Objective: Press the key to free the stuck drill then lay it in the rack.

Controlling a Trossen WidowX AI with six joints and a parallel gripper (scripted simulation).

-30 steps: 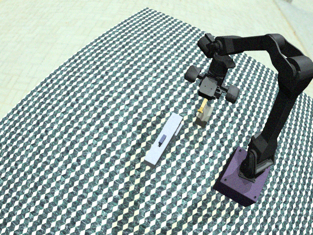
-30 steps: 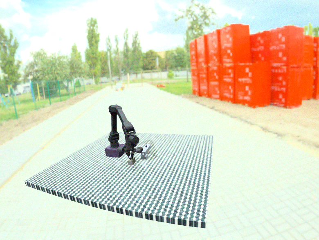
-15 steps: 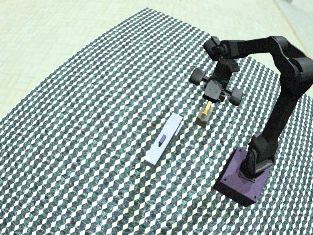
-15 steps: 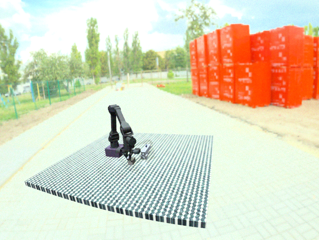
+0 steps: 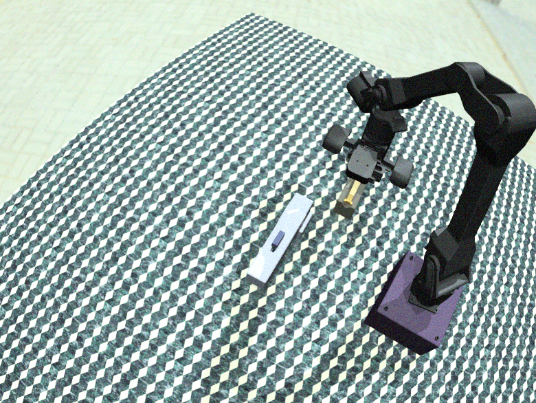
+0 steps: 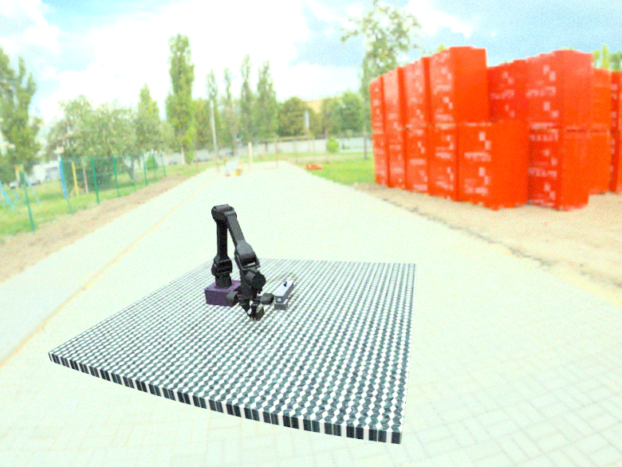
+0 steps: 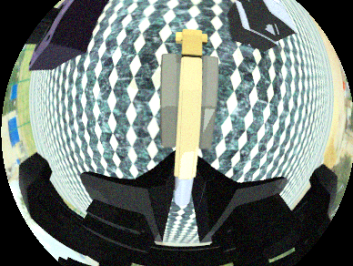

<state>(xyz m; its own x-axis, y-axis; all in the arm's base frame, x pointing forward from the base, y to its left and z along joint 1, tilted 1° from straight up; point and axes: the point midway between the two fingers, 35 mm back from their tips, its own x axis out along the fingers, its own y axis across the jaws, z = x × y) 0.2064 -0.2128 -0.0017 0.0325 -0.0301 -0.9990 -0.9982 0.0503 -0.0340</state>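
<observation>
Wrist view: drill (image 7: 188,107) clamped in claw (image 7: 181,205), extending over rack (image 7: 208,102).

Top: high, angled down on the desk (image 5: 130,216), near.
Exterior: far, low, facing the whole desk.
Wrist: behind the tool (image 7: 183,189), facing down.
Shared: desk.

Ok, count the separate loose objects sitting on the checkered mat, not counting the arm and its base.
3. The pale block with the dark key lies mid-mat. The grey rack sits beside it, nearer the arm. The tan drill is pinched in the fingers, lined up over the rack. None seems hidden.
</observation>
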